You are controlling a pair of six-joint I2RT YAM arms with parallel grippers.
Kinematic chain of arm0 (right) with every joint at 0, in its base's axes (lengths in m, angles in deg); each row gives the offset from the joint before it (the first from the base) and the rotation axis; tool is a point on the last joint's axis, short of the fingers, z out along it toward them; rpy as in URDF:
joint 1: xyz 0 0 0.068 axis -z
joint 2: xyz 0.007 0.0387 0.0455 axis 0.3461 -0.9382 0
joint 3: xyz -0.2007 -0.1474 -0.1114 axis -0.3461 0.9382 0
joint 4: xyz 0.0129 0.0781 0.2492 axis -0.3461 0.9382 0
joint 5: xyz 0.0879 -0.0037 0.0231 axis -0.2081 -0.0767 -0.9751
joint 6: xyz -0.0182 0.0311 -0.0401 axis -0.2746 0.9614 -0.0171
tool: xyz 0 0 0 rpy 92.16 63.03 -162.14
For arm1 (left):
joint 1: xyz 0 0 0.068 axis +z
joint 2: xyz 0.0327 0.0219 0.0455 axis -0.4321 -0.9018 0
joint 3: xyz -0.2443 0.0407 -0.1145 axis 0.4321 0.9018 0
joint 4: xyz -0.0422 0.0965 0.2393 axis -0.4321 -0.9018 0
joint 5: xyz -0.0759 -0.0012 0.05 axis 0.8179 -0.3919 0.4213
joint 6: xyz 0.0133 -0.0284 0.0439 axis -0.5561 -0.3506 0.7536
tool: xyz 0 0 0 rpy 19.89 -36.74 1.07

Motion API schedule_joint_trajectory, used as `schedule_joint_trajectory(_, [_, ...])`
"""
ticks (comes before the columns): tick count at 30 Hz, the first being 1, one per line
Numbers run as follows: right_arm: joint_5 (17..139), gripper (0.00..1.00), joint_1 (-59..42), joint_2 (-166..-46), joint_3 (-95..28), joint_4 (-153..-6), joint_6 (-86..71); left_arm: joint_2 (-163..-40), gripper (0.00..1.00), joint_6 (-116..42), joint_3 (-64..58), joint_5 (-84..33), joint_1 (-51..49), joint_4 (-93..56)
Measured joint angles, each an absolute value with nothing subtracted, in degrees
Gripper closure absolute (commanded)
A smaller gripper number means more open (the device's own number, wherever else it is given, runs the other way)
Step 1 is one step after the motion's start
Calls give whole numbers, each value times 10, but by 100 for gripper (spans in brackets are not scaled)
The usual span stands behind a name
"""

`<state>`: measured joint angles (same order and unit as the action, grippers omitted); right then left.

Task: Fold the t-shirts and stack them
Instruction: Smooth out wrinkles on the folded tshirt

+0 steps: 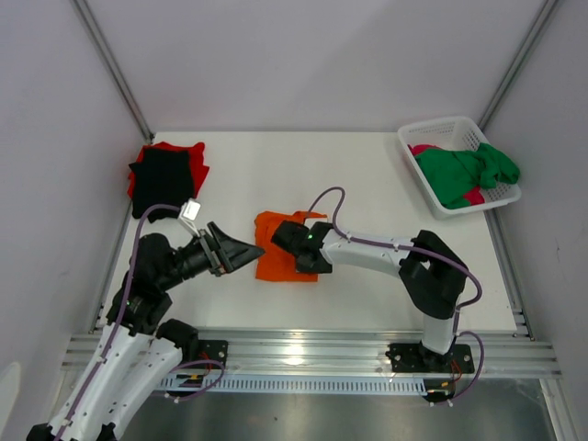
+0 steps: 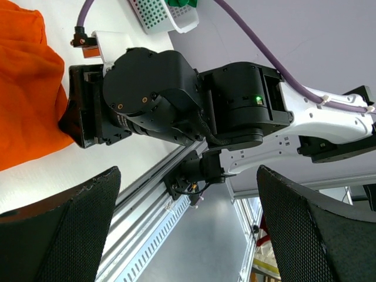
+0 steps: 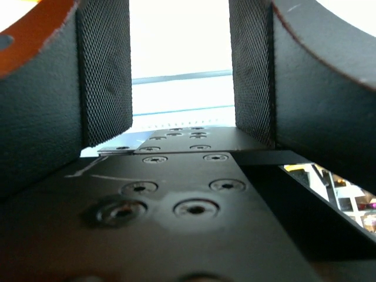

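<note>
Surface: white table (image 1: 367,175) between pale grey walls.
Basket: white lattice basket (image 1: 441,134) at the far right corner, holding the green t-shirt (image 1: 464,175) bunched on top of the magenta t-shirt (image 1: 423,149).
Centre: orange t-shirt (image 1: 280,265) folded small, lying flat on the table.
Far left: black t-shirt (image 1: 163,179) folded on top of the red t-shirt (image 1: 188,150).
Left gripper (image 1: 253,250): jaws spread wide, holding nothing, held well above the orange cloth's level.
Right gripper (image 1: 287,241): jaws parted, low over that cloth's right side; contact unclear.
</note>
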<state>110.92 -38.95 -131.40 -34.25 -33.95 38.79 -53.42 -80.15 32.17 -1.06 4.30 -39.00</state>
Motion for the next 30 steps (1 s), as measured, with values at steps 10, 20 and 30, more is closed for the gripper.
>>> schedule_joint_trajectory(10, [1079, 47, -396, -1335, -361, -328, 388, -511, 0, -801, 322, -19, 43, -414])
schedule_joint_trajectory(20, [1042, 47, -396, -1348, -353, -304, 394, -512, 1, -796, 319, -23, 43, -426])
schedule_joint_trajectory(30, [1054, 47, -397, -1331, -330, -319, 398, -512, 0, -796, 315, -23, 43, -432])
